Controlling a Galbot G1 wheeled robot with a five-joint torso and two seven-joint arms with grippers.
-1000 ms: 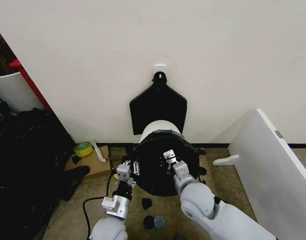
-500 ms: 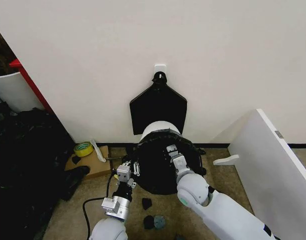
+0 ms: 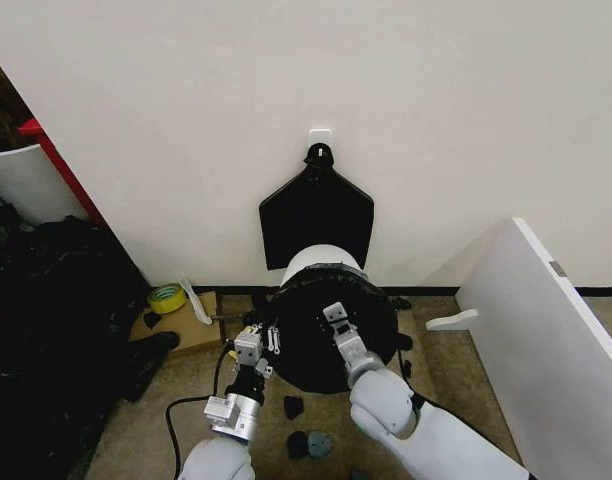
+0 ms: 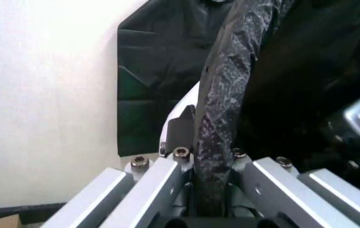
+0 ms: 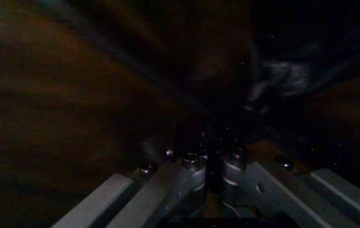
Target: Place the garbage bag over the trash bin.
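The right gripper point(image 3: 332, 314) has drawn back toward the bin's point(image 3: 308, 259) middle, fingers closed (empty, seemingly); left gripper point(image 3: 254, 337) fingers pinch the bag point(image 3: 311, 350) rim.

The right claw point(image 3: 334, 317) has shifted across the dark opening of the garbage bag point(image 3: 308, 345): half a second ago it sat higher and farther toward the bag's right rim, and now it lies lower and closer to the middle, with the right forearm swung in under it toward the robot's centre. With that move the bag's right rim over the trash bin point(image 3: 316, 257) has changed shape a little, looking rounder and slightly less stretched to the right.
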